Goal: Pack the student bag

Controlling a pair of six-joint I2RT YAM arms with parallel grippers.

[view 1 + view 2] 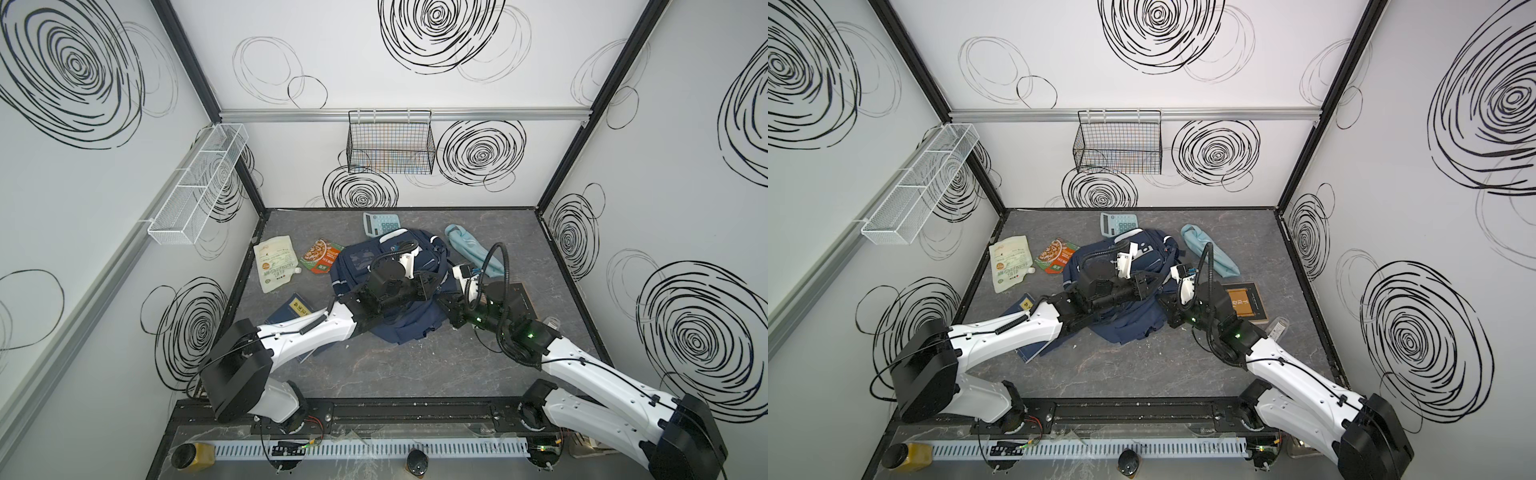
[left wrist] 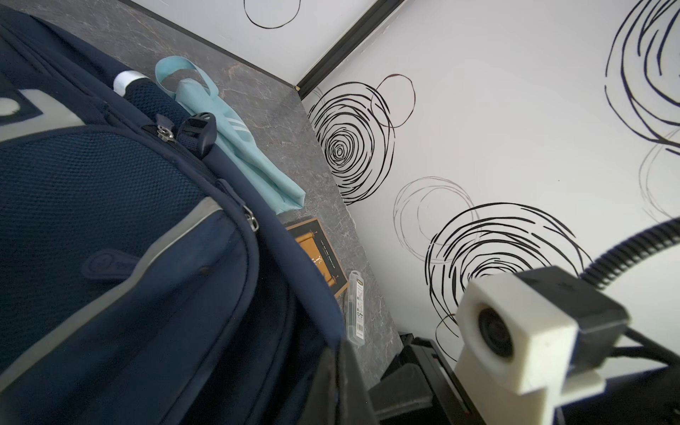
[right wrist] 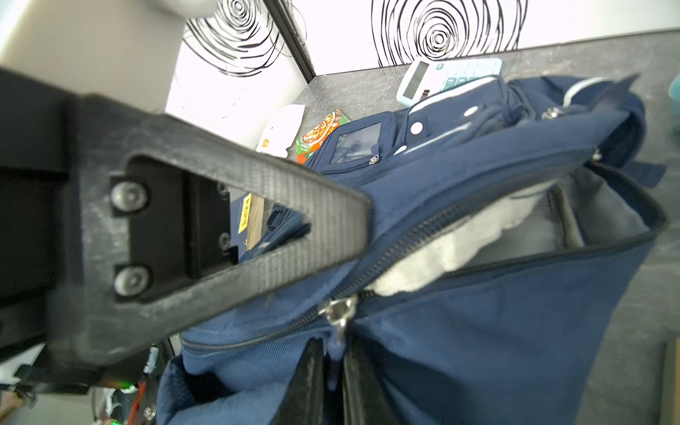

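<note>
At the near edge of the bag, seen through the right wrist camera, I found the right gripper (image 3: 333, 371) closed, with the blue tab of the zip pull (image 3: 340, 311) pinched between its jaws. The slider sat just beyond the fingertips, so the pull lay directly ahead of the tool with no gap to close.

Just beside it, the left gripper (image 2: 342, 364) was clamped on the rim fabric of the student bag (image 1: 353, 262), holding up one lip of the mouth. I judged the right arm to be the working arm and the left to be the brace.

From the slider, the parted teeth ran away from the right gripper along the bag's length. They exposed the light grey lining (image 3: 607, 220) and something white and soft (image 3: 441, 254) that I could not identify. The closed stretch ran off to the other side of the slider. Any travel would therefore have to follow that line, with the left grip keeping the fabric taut.

In both top views the bag lay mid-table, its long axis running roughly from near to far. Beyond it, outside the bag, lay a calculator (image 1: 380, 224) and a light blue umbrella (image 1: 469, 249).
</note>
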